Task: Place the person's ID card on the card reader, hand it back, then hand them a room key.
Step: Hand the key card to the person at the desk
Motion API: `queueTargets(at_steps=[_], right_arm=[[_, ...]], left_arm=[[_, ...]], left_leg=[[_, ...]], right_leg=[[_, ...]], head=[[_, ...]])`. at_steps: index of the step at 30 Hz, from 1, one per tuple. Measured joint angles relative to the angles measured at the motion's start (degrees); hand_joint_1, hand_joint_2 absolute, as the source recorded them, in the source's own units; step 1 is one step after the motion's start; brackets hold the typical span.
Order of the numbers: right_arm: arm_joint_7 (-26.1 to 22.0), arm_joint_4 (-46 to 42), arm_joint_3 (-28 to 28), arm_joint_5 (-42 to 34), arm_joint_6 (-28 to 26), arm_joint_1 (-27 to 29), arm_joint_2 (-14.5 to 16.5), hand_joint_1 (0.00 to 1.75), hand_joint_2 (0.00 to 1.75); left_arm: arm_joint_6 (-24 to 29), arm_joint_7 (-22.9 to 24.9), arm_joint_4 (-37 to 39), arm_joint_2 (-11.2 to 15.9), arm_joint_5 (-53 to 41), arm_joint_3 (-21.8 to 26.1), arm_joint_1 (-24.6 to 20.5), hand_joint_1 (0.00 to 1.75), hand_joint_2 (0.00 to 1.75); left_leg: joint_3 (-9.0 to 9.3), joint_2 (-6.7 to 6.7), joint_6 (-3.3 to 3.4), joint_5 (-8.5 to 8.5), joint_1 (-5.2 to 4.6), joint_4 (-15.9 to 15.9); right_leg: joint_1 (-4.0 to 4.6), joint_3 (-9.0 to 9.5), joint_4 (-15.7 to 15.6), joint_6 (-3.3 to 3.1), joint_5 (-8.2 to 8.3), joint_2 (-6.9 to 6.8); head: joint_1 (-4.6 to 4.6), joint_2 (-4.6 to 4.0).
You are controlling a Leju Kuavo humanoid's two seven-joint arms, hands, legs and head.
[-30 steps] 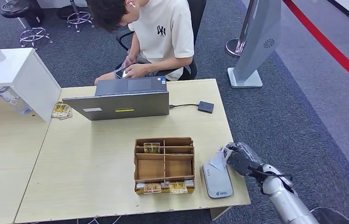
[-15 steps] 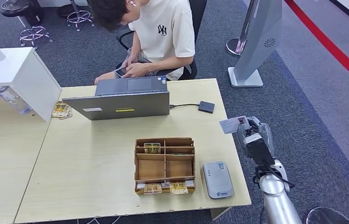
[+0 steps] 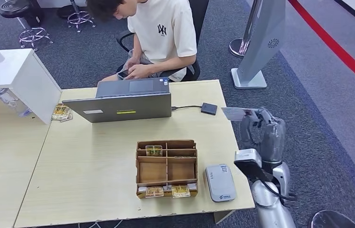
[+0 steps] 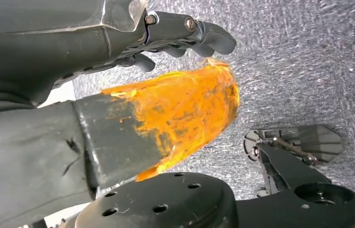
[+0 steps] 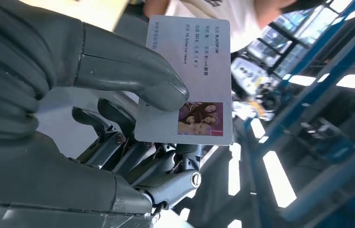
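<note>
Head view: right hand (image 3: 262, 127) raised off the bench (image 3: 95, 166) edge, ID card (image 3: 238, 113) held out toward the seated person (image 3: 159, 35); card reader (image 3: 221, 182) bare. Handback pending; room key step remains.
Right wrist view: fingers (image 5: 133, 76) clamped on card.
Left wrist view: left hand (image 4: 175, 40) open, holding nothing.

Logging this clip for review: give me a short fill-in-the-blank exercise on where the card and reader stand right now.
1. The ID card is pinched in the ____ robot hand.
2. The card reader lies on the table beside the wooden ____.
3. The seated person looks down at a ____.
4. The reader has ____ card on it.

Missing words: right; organizer; phone; no
</note>
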Motion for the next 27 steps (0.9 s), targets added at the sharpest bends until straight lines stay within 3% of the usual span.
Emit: queueTargets(at_steps=[6, 16, 21, 27], right_arm=[[1.1, 5.9, 7.1, 18.2, -2.3, -8.1, 3.2, 1.75, 1.75], [4.1, 15.6, 9.7, 33.3, -2.5, -17.7, 7.3, 1.75, 1.75], [12.2, 20.2, 12.0, 42.9, -2.5, -23.1, 8.1, 1.75, 1.75], [20.6, 24.9, 16.4, 47.7, -2.5, -28.0, 7.9, 1.75, 1.75]], left_arm=[[-1.2, 1.5, 0.0, 0.1, -2.5, -0.3, -1.2, 0.00, 0.00], [-2.4, 3.8, 0.0, 0.3, -5.0, -1.3, -2.5, 0.00, 0.00], [-3.7, 5.2, 0.0, 0.3, -6.9, -2.1, -3.3, 0.00, 0.00], [-4.5, 5.9, 0.0, 0.3, -8.1, -2.9, -4.1, 0.00, 0.00]], left_leg=[[0.02, -0.04, -0.08, 0.13, 0.01, 0.0], [-0.03, -0.09, -0.11, 0.14, 0.01, 0.0], [-0.03, -0.07, -0.11, 0.15, 0.01, 0.0], [-0.03, -0.07, -0.12, 0.16, 0.01, 0.0]], right_leg=[[0.00, 0.00, 0.0, -0.04, 0.07, -0.04], [0.00, -0.03, 0.0, -0.07, 0.09, -0.04], [0.00, -0.05, 0.0, -0.07, 0.10, -0.03], [0.01, -0.06, 0.0, -0.08, 0.10, -0.02]], head=[[0.01, 0.00], [0.01, 0.00], [0.02, 0.00], [0.01, 0.00]])
